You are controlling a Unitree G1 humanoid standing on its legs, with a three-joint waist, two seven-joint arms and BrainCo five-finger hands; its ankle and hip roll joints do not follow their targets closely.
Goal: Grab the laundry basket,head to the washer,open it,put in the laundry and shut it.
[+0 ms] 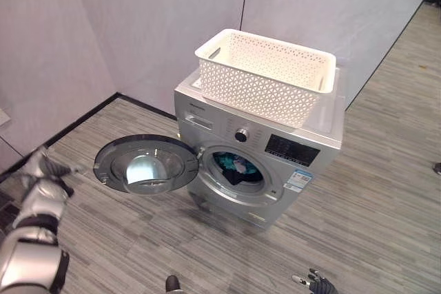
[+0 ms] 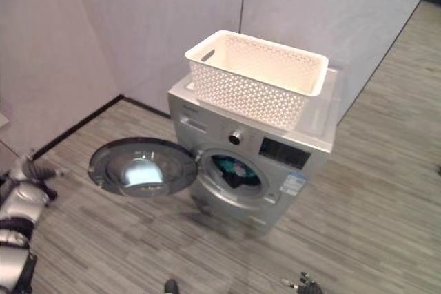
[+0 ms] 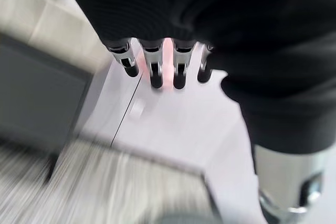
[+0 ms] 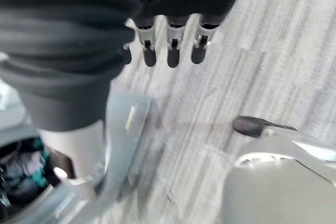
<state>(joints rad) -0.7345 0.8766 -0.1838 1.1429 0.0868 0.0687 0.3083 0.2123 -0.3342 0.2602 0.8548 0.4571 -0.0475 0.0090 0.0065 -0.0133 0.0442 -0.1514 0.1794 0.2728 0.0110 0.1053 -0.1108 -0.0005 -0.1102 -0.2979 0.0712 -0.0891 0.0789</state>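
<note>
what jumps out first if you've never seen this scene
The silver washer in the room's corner, with a white laundry basket sitting on top of it. Its round door hangs wide open to the robot's left, and dark and teal laundry shows inside the drum. The left hand hovers, fingers straight, left of the door.

Inside the silver front-loading washer (image 1: 258,160), the dark and teal laundry (image 1: 236,167) shows through the round opening, the rest hidden in the drum. The right hand (image 1: 315,284) is cut off by the bottom edge, fingers too small to read.
</note>
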